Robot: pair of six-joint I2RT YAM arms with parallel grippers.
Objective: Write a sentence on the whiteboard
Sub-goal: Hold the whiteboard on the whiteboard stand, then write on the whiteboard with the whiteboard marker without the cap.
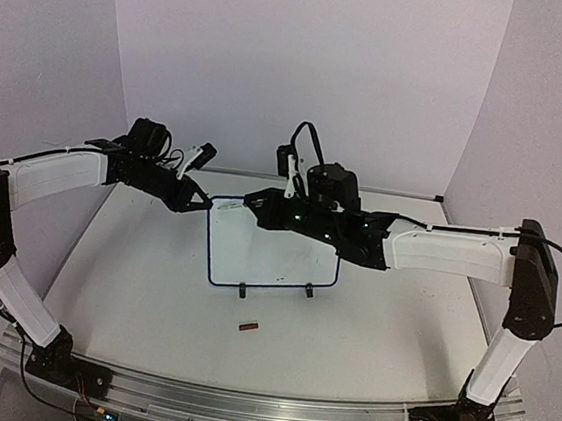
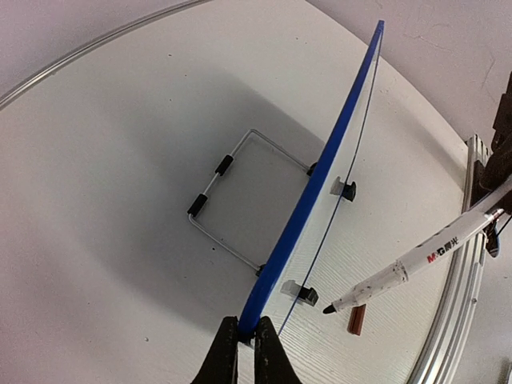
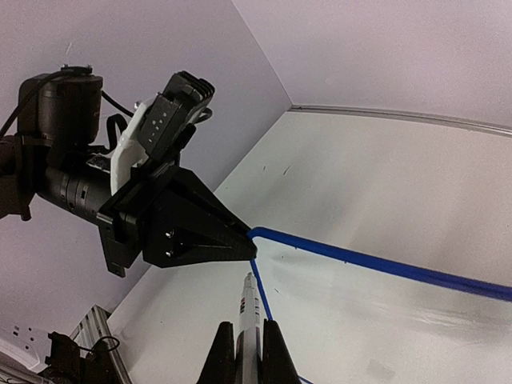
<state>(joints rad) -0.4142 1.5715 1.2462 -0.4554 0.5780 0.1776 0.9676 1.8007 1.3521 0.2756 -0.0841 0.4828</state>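
The whiteboard [image 1: 274,258] stands upright on two black feet, with a blue frame and a glossy white face. No writing shows on it, so the sentence is not in view. My left gripper [image 1: 204,203] is shut on the board's upper left corner, seen edge-on in the left wrist view [image 2: 246,346]. My right gripper [image 1: 254,202] is shut on a white marker [image 3: 250,308], uncapped. Its dark tip [image 2: 328,309] points at the board face [image 3: 384,320] near the left frame edge, just off the surface.
A small reddish-brown block lies on the table in front of the board and also shows in the left wrist view [image 2: 357,318]. A wire stand [image 2: 232,204] props the board from behind. Walls close in at the back and sides.
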